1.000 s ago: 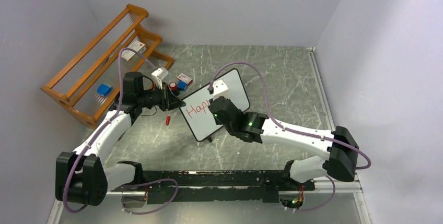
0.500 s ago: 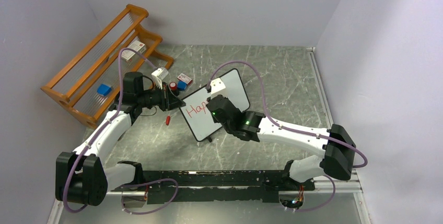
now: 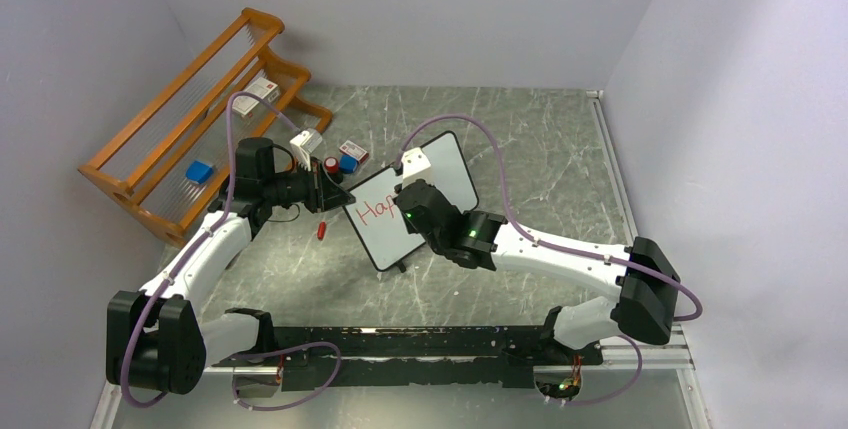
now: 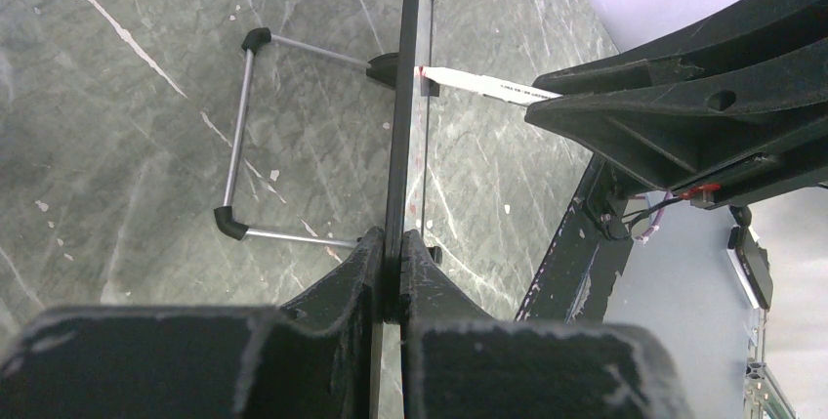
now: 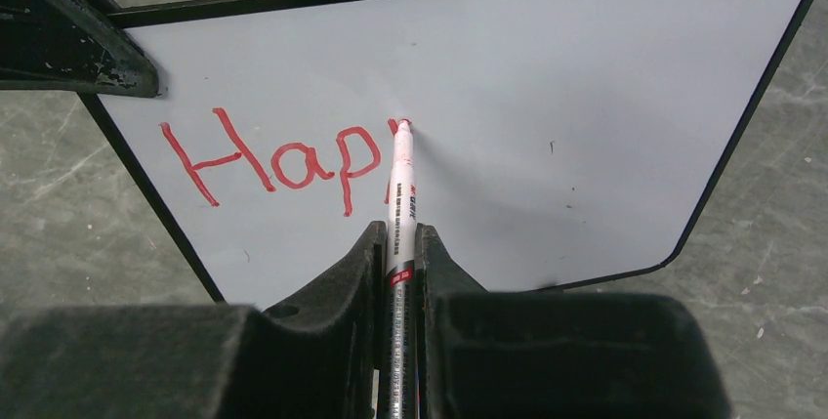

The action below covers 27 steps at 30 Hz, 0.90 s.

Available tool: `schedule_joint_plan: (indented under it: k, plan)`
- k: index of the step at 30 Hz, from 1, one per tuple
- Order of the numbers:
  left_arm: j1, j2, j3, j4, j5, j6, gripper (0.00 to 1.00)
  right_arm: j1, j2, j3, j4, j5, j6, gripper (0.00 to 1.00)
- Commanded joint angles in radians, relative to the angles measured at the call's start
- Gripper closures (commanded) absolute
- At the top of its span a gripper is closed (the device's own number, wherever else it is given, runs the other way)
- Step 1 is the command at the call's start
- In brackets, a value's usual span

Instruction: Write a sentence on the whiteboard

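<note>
The whiteboard (image 3: 455, 174) stands tilted at the table's middle. My left gripper (image 3: 343, 196) is shut on the whiteboard's left edge, and in the left wrist view the board (image 4: 410, 97) runs edge-on between the fingertips (image 4: 398, 243). Red lettering of the sentence (image 5: 273, 160) reads "Hap", with a further stroke begun. My right gripper (image 5: 398, 233) is shut on a white marker with red trim (image 5: 400, 185). Its red tip touches the board (image 5: 547, 97) just right of the last letter. The left wrist view also shows the marker (image 4: 478, 85) meeting the board.
A wooden rack (image 3: 190, 139) stands at the back left, holding a blue box. Small boxes (image 3: 348, 157) and a dark red jar (image 3: 330, 165) sit behind the board. A red cap (image 3: 321, 230) lies on the table by the left arm. The board's wire stand (image 4: 239, 136) rests behind it.
My right arm has shifted slightly up and to the left with the marker on the board. The left arm and the board have not moved.
</note>
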Motion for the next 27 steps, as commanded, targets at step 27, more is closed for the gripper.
schedule_joint_plan:
  k: [27]
  plan:
    - [-0.001,0.022,-0.007,-0.044,-0.043,0.022,0.95,-0.023,0.016,0.002,-0.017,0.033,0.031,1.00]
